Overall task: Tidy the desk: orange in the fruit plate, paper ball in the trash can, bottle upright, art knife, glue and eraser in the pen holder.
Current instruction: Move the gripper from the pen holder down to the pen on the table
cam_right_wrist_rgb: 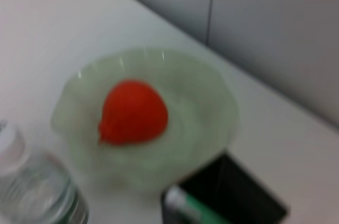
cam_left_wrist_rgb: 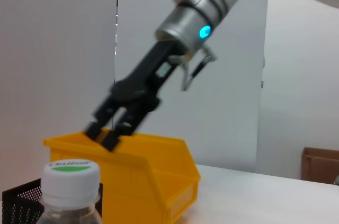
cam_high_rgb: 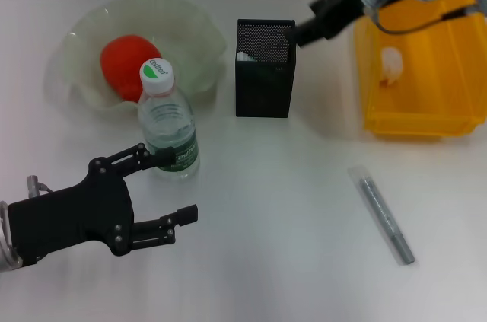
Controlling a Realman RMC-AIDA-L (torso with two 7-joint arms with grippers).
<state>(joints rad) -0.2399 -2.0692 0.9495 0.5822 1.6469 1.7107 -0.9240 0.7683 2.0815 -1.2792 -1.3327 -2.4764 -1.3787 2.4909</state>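
Left hand [cam_high_rgb: 163, 189] open, bottle [cam_high_rgb: 167, 125] upright

Bare table [cam_high_rgb: 289, 208] is left between the upright bottle [cam_high_rgb: 167, 128] and the art knife [cam_high_rgb: 386, 219]; the pen holder [cam_high_rgb: 264, 69] is flanked closely by the fruit plate [cam_high_rgb: 84, 90] and the yellow bin [cam_high_rgb: 426, 71].
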